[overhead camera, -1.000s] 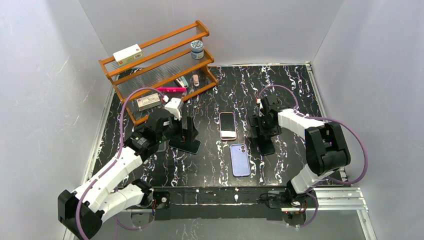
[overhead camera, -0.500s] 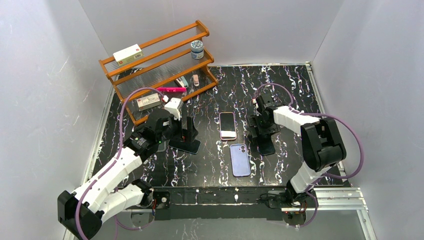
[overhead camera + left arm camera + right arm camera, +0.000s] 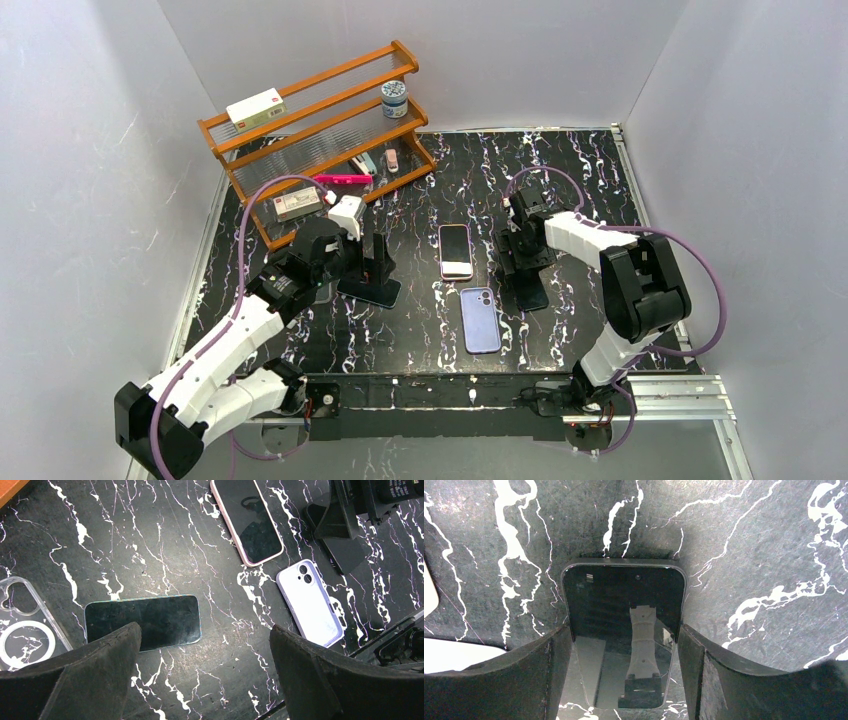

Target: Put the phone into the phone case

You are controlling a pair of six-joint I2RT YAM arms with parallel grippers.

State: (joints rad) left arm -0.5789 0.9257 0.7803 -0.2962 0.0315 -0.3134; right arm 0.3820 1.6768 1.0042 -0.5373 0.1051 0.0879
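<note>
At right of table, right gripper jaws have narrowed astride dark phone — grip unconfirmed, pickup starting; left gripper jaws wide, empty.

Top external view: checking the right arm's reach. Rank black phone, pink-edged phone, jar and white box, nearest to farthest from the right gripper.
1. black phone, under the right gripper
2. pink-edged phone, to its left
3. jar, on the rack
4. white box, rack's top left
</note>
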